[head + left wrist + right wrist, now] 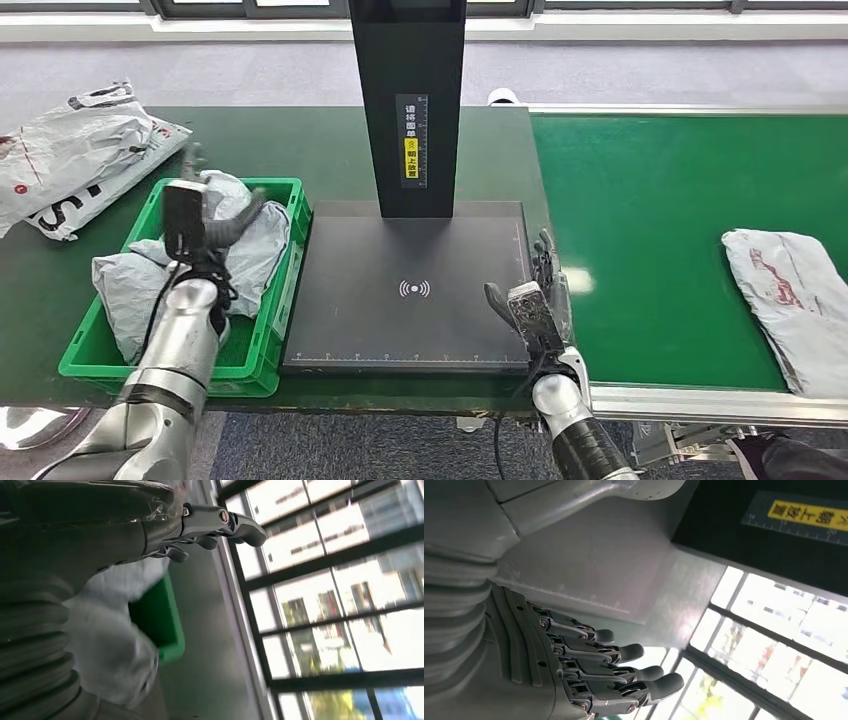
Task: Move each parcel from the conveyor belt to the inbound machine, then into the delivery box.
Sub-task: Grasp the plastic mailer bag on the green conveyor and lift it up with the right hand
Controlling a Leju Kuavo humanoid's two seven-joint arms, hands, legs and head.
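We saw the dark green surface [330, 135] carrying the black inbound machine [410, 290], its flat scan plate bare and its upright post rising at the back. To the right ran the bright green conveyor belt [650, 200], where one white parcel [790, 300] lay near the right edge of the head view, well apart from both hands. Left of the machine, touching its edge, stood the green delivery box [285, 290], holding crumpled grey-white parcels [135, 285]. More white bags [75, 155] lay on the surface beyond the box. Our left hand [195, 225] hovered over the box with fingers spread, holding nothing. Our right hand [535, 295] stood at the plate's right edge, fingers straight and apart, empty.
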